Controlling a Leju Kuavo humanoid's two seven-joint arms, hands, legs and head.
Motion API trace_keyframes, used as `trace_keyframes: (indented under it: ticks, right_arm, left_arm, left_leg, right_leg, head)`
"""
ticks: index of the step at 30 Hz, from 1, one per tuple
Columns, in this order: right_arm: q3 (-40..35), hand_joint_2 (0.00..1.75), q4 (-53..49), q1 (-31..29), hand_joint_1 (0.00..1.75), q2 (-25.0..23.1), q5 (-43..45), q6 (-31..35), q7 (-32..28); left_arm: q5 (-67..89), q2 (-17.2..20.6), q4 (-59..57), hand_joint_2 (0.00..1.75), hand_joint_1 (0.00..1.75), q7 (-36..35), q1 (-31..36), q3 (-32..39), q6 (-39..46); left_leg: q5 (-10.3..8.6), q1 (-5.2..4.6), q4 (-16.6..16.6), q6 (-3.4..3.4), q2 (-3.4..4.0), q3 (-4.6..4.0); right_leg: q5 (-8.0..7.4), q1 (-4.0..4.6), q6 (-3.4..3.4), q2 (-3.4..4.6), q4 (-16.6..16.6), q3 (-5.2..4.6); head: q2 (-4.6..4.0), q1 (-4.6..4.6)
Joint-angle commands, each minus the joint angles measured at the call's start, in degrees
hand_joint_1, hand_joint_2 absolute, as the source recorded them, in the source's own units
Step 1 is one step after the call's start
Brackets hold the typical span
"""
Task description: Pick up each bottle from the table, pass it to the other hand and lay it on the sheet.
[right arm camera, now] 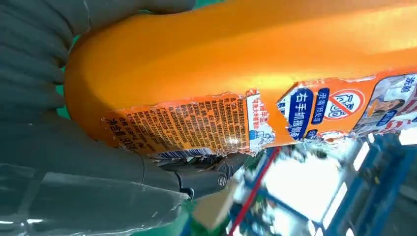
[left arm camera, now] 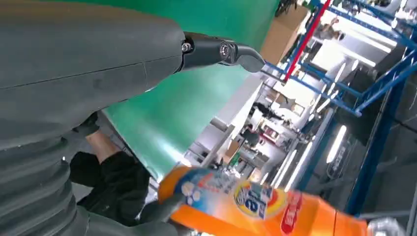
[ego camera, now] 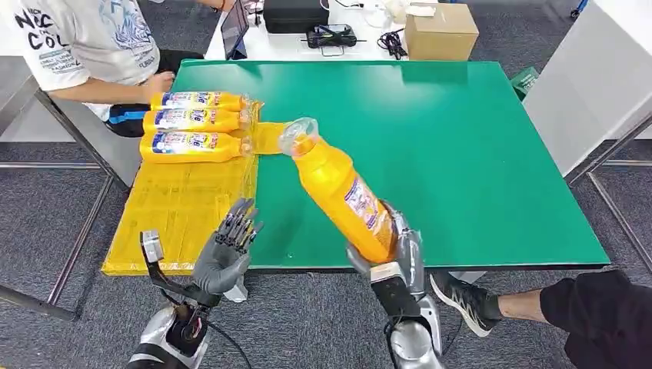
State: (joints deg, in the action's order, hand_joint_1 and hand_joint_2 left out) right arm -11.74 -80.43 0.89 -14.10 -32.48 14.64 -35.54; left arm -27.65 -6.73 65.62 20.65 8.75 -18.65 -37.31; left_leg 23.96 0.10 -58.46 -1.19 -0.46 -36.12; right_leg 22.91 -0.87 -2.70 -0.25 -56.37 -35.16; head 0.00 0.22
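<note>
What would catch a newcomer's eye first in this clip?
The orange bottle, gripped at its base by the right hand and tilted up over the green table. Next, the three matching bottles lying side by side on the yellow sheet at the table's left, with the left hand open beside the sheet's near edge.

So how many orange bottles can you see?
4. Three lie side by side on the yellow sheet: far, middle, near. The fourth bottle is held by the right hand.
</note>
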Motion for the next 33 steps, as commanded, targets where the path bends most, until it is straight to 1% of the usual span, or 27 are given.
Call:
trace_keyframes:
  ticks: [1, 2, 3, 4, 5, 6, 7, 8, 10, 11, 14, 16, 17, 18, 19, 20, 21, 22, 23, 26, 27, 29, 31, 32, 33]
  right_arm:
    - [-14.4, 1.75, 21.8, -5.7, 1.75, -1.3, -4.3, -3.1, 1.0]
    - [-15.6, 1.75, 23.3, -6.0, 1.75, -1.5, -4.6, -3.0, 1.2]
    - [-16.0, 1.75, 24.1, -6.1, 1.75, -1.7, -4.6, -3.0, 1.3]
    - [-16.5, 1.75, 25.1, -6.2, 1.75, -1.9, -4.5, -3.2, 1.3]
    - [-17.2, 1.75, 26.2, -6.6, 1.75, -1.9, -4.3, -3.4, 1.4]
    - [-17.6, 1.75, 26.8, -6.9, 1.75, -1.8, -3.8, -3.8, 1.6]
    - [-17.9, 1.75, 27.2, -7.1, 1.75, -1.7, -3.7, -3.9, 1.9]
    - [-18.0, 1.75, 27.2, -7.1, 1.75, -1.7, -3.4, -4.2, 1.9]
    - [-18.3, 1.75, 27.4, -7.3, 1.75, -1.6, -3.4, -4.8, 2.0]
    - [-18.3, 1.75, 27.4, -7.3, 1.75, -1.6, -3.4, -4.8, 2.0]
    - [-18.7, 1.75, 27.5, -7.4, 1.75, -1.5, -3.5, -5.3, 2.2]
    - [-19.1, 1.75, 27.9, -7.5, 1.75, -1.6, -3.7, -5.7, 2.4]
    - [-19.3, 1.75, 28.3, -7.6, 1.75, -1.7, -3.8, -5.8, 2.6]
    - [-19.5, 1.75, 28.7, -7.7, 1.75, -1.8, -3.9, -5.8, 2.7]
    - [-19.7, 1.75, 29.4, -8.0, 1.75, -1.9, -4.1, -5.7, 3.0]
    - [-19.7, 1.75, 29.6, -8.0, 1.75, -1.9, -4.2, -5.7, 3.1]
    - [-19.7, 1.75, 29.6, -8.0, 1.75, -1.9, -4.2, -5.7, 3.1]
    - [-19.7, 1.75, 29.6, -8.0, 1.75, -1.9, -4.2, -5.7, 3.1]
    - [-19.7, 1.75, 29.6, -8.0, 1.75, -1.9, -4.2, -5.7, 3.1]
    - [-19.7, 1.75, 29.6, -8.0, 1.75, -1.9, -4.2, -5.7, 3.1]
    - [-19.7, 1.75, 29.6, -8.0, 1.75, -1.9, -4.2, -5.7, 3.1]
    - [-19.5, 1.75, 29.5, -8.1, 1.75, -1.9, -4.0, -5.7, 3.2]
    - [-19.0, 1.75, 29.0, -8.0, 1.75, -1.8, -3.8, -5.4, 3.2]
    - [-18.4, 1.75, 28.4, -7.9, 1.75, -1.7, -3.5, -5.4, 3.3]
    - [-18.2, 1.75, 28.0, -7.9, 1.75, -1.7, -3.4, -5.5, 3.4]
  left_arm:
    - [0.0, 2.8, -4.4, 1.75, 0.0, 0.7, 2.2, -3.9, -0.6]
    - [0.0, 2.8, -4.4, 1.75, 0.0, 0.8, 2.3, -4.0, -0.8]
    - [0.0, 2.8, -4.3, 1.75, 0.0, 0.8, 2.3, -4.0, -0.7]
    - [0.0, 2.8, -4.1, 1.75, 0.0, 0.7, 2.2, -4.1, -0.9]
    - [0.0, 2.9, -3.6, 1.75, 0.0, 0.5, 2.0, -4.2, -1.0]
    - [-0.5, 3.0, -3.1, 1.75, 0.0, 0.3, 1.6, -4.4, -1.7]
    - [-1.3, 3.0, -2.7, 1.75, 0.0, 0.1, 1.1, -4.5, -2.2]
    - [-1.6, 3.1, -2.4, 1.75, 0.0, -0.1, 1.0, -4.5, -2.4]
    - [-1.9, 3.2, -1.9, 1.75, 0.0, -0.3, 0.7, -4.8, -2.7]
    - [-1.9, 3.2, -1.9, 1.75, 0.0, -0.3, 0.7, -4.8, -2.7]
    - [-2.1, 3.3, -1.9, 1.75, 0.0, -0.6, 0.8, -5.0, -2.7]
    - [-2.1, 3.2, -1.8, 1.75, 0.0, -0.6, 0.8, -5.3, -2.9]
    - [-2.1, 3.3, -1.6, 1.75, 0.0, -0.5, 0.7, -5.4, -2.9]
    - [-2.0, 3.3, -1.5, 1.75, 0.0, -0.5, 0.6, -5.5, -2.9]
    - [-2.1, 3.3, -1.2, 1.75, 0.0, -0.4, 0.5, -5.5, -2.8]
    - [-2.0, 3.3, -1.1, 1.75, 0.0, -0.3, 0.4, -5.5, -2.9]
    - [-2.0, 3.3, -1.1, 1.75, 0.0, -0.3, 0.4, -5.5, -2.9]
    - [-2.0, 3.3, -1.1, 1.75, 0.0, -0.3, 0.4, -5.5, -2.9]
    - [-2.0, 3.3, -1.1, 1.75, 0.0, -0.3, 0.4, -5.5, -2.9]
    - [-2.0, 3.3, -1.1, 1.75, 0.0, -0.3, 0.4, -5.5, -2.9]
    - [-2.0, 3.3, -1.1, 1.75, 0.0, -0.3, 0.4, -5.5, -2.9]
    - [-2.2, 3.4, -0.7, 1.75, 0.0, -0.2, 0.2, -5.4, -3.0]
    - [-2.0, 3.5, -0.2, 1.75, 0.0, -0.3, -0.2, -5.3, -2.7]
    - [-1.9, 3.5, 0.3, 1.75, 0.0, -0.3, -0.5, -5.3, -2.7]
    - [-1.7, 3.6, 0.5, 1.75, 0.0, -0.3, -0.7, -5.5, -2.9]
  left_leg:
    - [0.15, 0.09, 0.1, 0.12, 0.31, 0.47]
    - [0.09, 0.08, 0.1, 0.09, 0.25, 0.32]
    - [0.16, 0.1, 0.1, 0.13, 0.35, 0.53]
    - [0.09, 0.07, 0.1, 0.08, 0.2, 0.35]
    - [0.14, 0.12, 0.2, 0.11, 0.22, 0.53]
    - [0.11, 0.15, 0.1, 0.09, 0.19, 0.4]
    - [0.08, 0.11, 0.1, 0.07, 0.15, 0.31]
    - [0.13, 0.12, 0.1, 0.08, 0.19, 0.43]
    - [0.08, 0.09, 0.1, 0.04, 0.14, 0.25]
    - [0.14, 0.13, 0.1, 0.07, 0.19, 0.42]
    - [0.07, 0.09, 0.0, 0.06, 0.05, 0.22]
    - [0.2, 0.12, 0.1, 0.12, 0.13, 0.52]
    - [0.07, 0.07, 0.1, 0.07, 0.07, 0.23]
    - [0.13, 0.1, 0.1, 0.1, 0.09, 0.37]
    - [0.08, 0.07, 0.1, 0.08, 0.08, 0.28]
    - [0.06, 0.07, 0.1, 0.07, 0.05, 0.21]
    - [0.22, 0.12, 0.1, 0.14, 0.13, 0.59]
    - [0.09, 0.07, 0.1, 0.08, 0.09, 0.27]
    - [0.17, 0.11, 0.1, 0.11, 0.12, 0.46]
    - [0.06, 0.1, 0.0, 0.06, 0.04, 0.18]
    - [0.12, 0.12, 0.0, 0.07, 0.07, 0.33]
    - [0.05, 0.08, 0.0, 0.05, 0.05, 0.16]
    - [0.19, 0.11, 0.0, 0.1, 0.08, 0.47]
    - [0.07, 0.09, 0.0, 0.06, 0.04, 0.2]
    - [0.13, 0.11, 0.0, 0.08, 0.06, 0.34]
  right_leg:
    - [0.05, 0.1, 0.17, 0.29, 0.1, 0.37]
    - [0.0, 0.09, 0.12, 0.24, 0.1, 0.25]
    - [0.05, 0.12, 0.18, 0.32, 0.2, 0.41]
    - [0.03, 0.09, 0.12, 0.18, 0.1, 0.28]
    - [0.08, 0.14, 0.17, 0.19, 0.1, 0.45]
    - [0.06, 0.16, 0.13, 0.16, 0.1, 0.34]
    - [0.05, 0.12, 0.11, 0.13, 0.1, 0.25]
    - [0.08, 0.13, 0.13, 0.17, 0.1, 0.36]
    - [0.05, 0.09, 0.08, 0.12, 0.1, 0.2]
    - [0.09, 0.13, 0.12, 0.17, 0.1, 0.37]
    - [0.06, 0.1, 0.1, 0.04, 0.1, 0.2]
    - [0.17, 0.13, 0.19, 0.11, 0.1, 0.47]
    - [0.06, 0.08, 0.1, 0.06, 0.1, 0.19]
    - [0.12, 0.11, 0.15, 0.08, 0.1, 0.32]
    - [0.08, 0.08, 0.12, 0.07, 0.1, 0.23]
    - [0.05, 0.08, 0.1, 0.04, 0.1, 0.18]
    - [0.19, 0.15, 0.22, 0.11, 0.1, 0.54]
    - [0.08, 0.09, 0.12, 0.08, 0.1, 0.22]
    - [0.15, 0.13, 0.17, 0.1, 0.1, 0.4]
    - [0.07, 0.11, 0.09, 0.02, 0.0, 0.15]
    - [0.11, 0.14, 0.13, 0.05, 0.1, 0.3]
    - [0.05, 0.09, 0.08, 0.03, 0.0, 0.13]
    - [0.18, 0.13, 0.16, 0.06, 0.0, 0.43]
    - [0.07, 0.1, 0.09, 0.02, 0.0, 0.17]
    - [0.13, 0.12, 0.13, 0.04, 0.0, 0.31]
  head:
    - [0.0, 0.0]
    - [0.0, -0.02]
    - [0.0, 0.0]
    - [0.0, -0.02]
    - [0.0, 0.0]
    - [0.0, -0.02]
    - [0.0, -0.02]
    - [0.0, -0.04]
    - [0.0, 0.0]
    - [0.0, -0.02]
    - [0.0, 0.0]
    - [0.0, 0.0]
    - [0.0, 0.0]
    - [0.0, 0.0]
    - [0.0, 0.0]
    - [0.0, 0.02]
    - [0.0, 0.0]
    - [0.0, 0.0]
    - [0.0, 0.02]
    - [0.0, 0.0]
    - [0.0, 0.02]
    - [0.0, 0.02]
    - [0.0, 0.02]
    - [0.0, 0.02]
    - [0.0, 0.02]
